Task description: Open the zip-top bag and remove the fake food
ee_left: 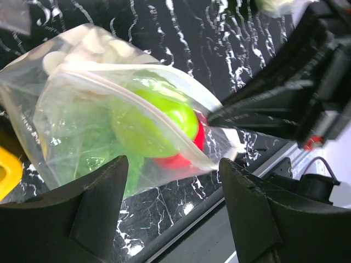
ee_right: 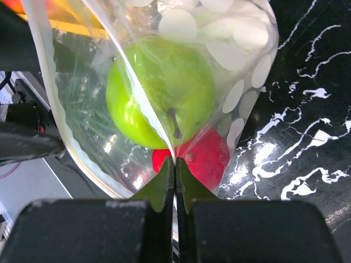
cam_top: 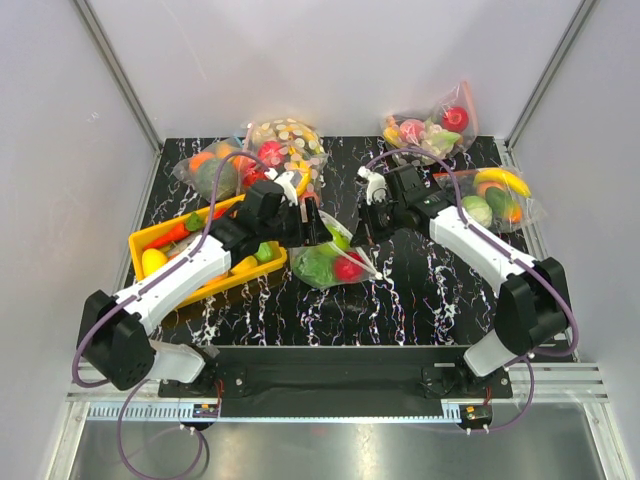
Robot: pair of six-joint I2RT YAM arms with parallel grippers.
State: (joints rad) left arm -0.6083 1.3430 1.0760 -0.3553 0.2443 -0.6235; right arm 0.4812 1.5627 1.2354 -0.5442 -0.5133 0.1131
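Mid-surface [cam_top: 420, 300], the zip-top bag [cam_top: 335, 262] lay btwn both arms, w/ green apple [ee_right: 159, 93], red fruit [ee_right: 203, 156] & lettuce [ee_left: 77, 142] inside. The right gripper [ee_right: 175, 164] was clamped tight on a thin fold of film by the apple. The left gripper [ee_left: 173, 164] stood wide, holding nothing, bag just beyond its fingers. Couldn't tell if the zip strip [ee_left: 140, 107] was parted. Best approach, prob.: left takes the opposite lip only, one layer, near the strip, then pulls apart slowly so the right's pinch doesn't slip.

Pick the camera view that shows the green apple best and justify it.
Right wrist: the apple is large and sharp, stem visible through the bag. Left wrist shows it blurred behind plastic; the top view, only a small green patch.
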